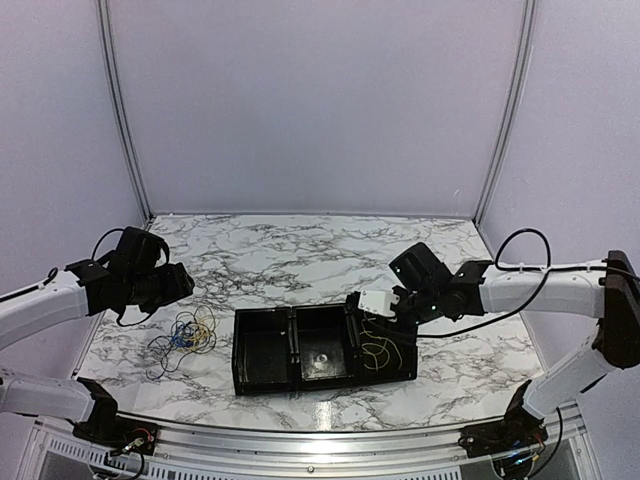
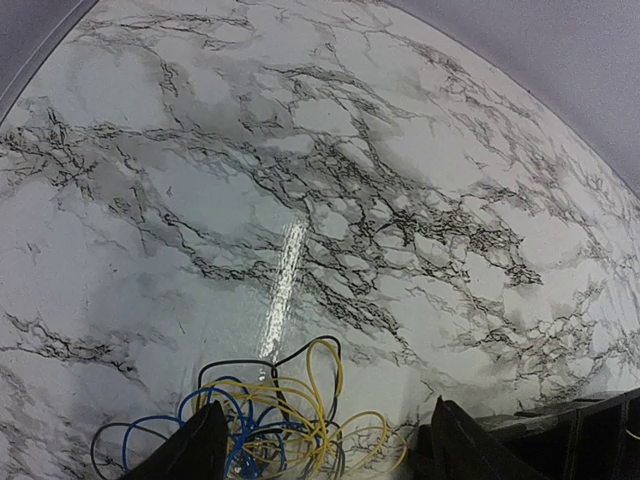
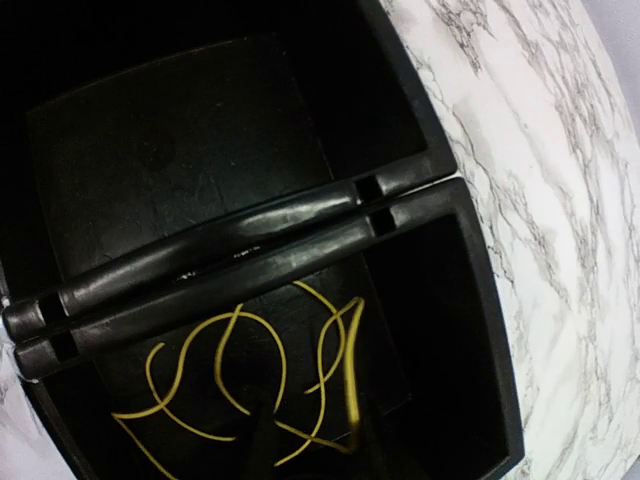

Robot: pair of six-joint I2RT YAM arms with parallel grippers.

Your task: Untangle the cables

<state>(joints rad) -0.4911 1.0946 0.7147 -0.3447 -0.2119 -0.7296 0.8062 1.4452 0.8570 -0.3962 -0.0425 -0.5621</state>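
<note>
Overhead camera faces 12 o'clock; it shares the cables (image 1: 185, 335) at 8 o'clock with the close left wrist lens, the tray (image 1: 262, 352) at 5 with the right.

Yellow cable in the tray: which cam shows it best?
Right wrist: the yellow cable lies in loose loops on the floor of the black tray, filling the lower frame. Top external shows only small faint strands in the tray's right-end compartment. Left wrist misses it; only the cable tangle on the table shows.

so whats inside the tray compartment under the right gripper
A loose yellow cable lies in it; the right gripper hides part of its far end. Nothing else shows.
</note>
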